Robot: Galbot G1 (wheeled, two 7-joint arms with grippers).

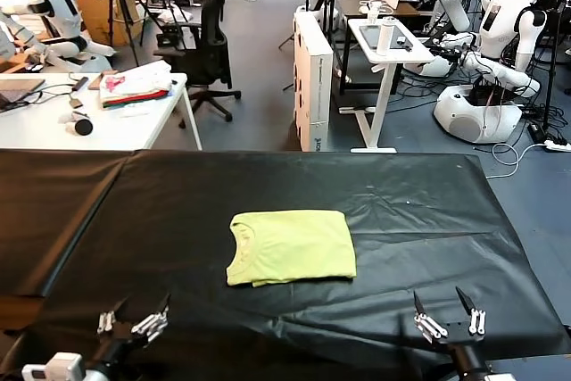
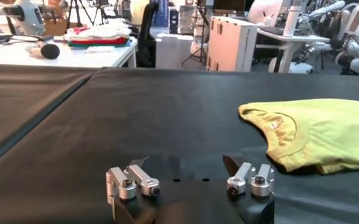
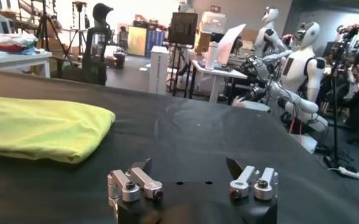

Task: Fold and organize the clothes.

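The clothes, a lime yellow-green T-shirt (image 1: 291, 246), lie folded into a neat rectangle in the middle of the black table (image 1: 419, 211), round neck toward the left. The left wrist view shows its collar end (image 2: 313, 135); the right wrist view shows its folded edge (image 3: 42, 128). My left gripper (image 1: 141, 310) hangs at the table's near left edge, open and holding nothing (image 2: 185, 164). At the near right edge my right gripper (image 1: 443, 302) is also open with nothing in it (image 3: 188, 165). Both sit well short of the shirt.
The black cover has a seam on the left (image 1: 98, 211). Behind stands a white desk (image 1: 134, 122) with a pile of white, pink and red cloth (image 1: 136, 85), an office chair (image 1: 207, 42), a white cabinet (image 1: 312, 78), a small standing desk (image 1: 385, 51) and other robots (image 1: 495, 51).
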